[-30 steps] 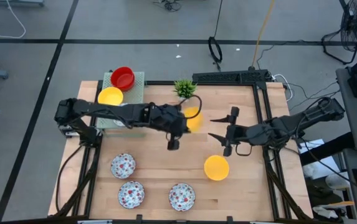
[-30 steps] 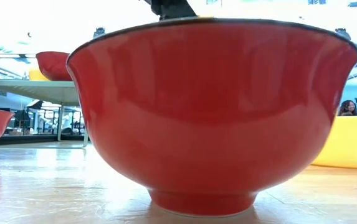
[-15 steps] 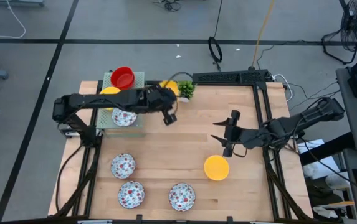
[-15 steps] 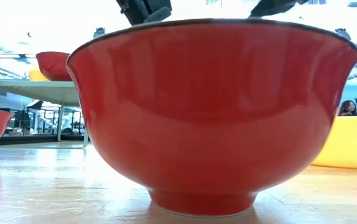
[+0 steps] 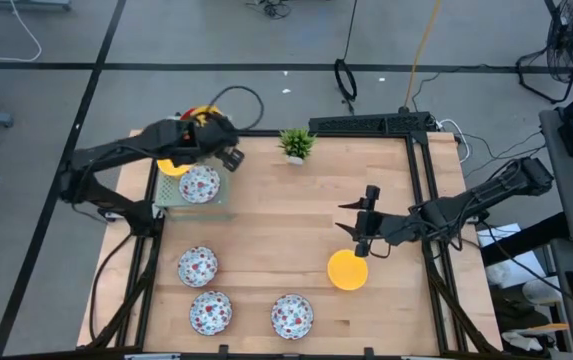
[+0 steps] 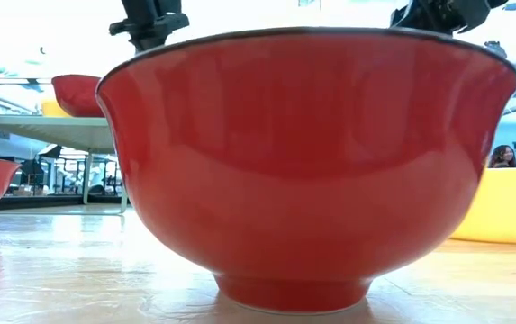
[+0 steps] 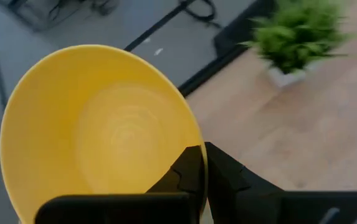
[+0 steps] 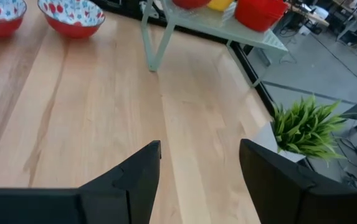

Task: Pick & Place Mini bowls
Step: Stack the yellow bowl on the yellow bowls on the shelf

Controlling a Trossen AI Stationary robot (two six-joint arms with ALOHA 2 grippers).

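My left gripper [image 7: 204, 152] is shut on a plain yellow mini bowl [image 7: 97, 137], up over the raised shelf [image 5: 164, 196] at the table's far left; my arm hides most of that bowl in the high view. On the shelf sit another yellow bowl [image 5: 172, 166] and a floral one [image 5: 199, 185]. A second yellow bowl [image 5: 347, 270] rests on the table at the right. My right gripper [image 5: 358, 222] hangs open just beyond its far side, fingers [image 8: 144, 168] apart. Three floral bowls [image 5: 197, 266] stand near the front left. My left gripper pinches the yellow bowl's rim [image 7: 198, 140], one finger inside the bowl and one outside. The bowl is lifted clear and tipped, its hollow facing back along the fingers.
A small potted plant [image 5: 296, 143] stands at the far edge, between the two arms. One bowl's red outside [image 6: 307, 171] fills the low view. Bare wood lies in the table's middle [image 5: 286, 220]. A black frame [image 5: 366, 125] runs along the far right edge.
My left gripper has carried the yellow bowl from beside the plant at the table's middle toward the far left, up over the shelf, rolling and tipping as it went. My right gripper has sunk toward the yellow bowl on the table, still open.
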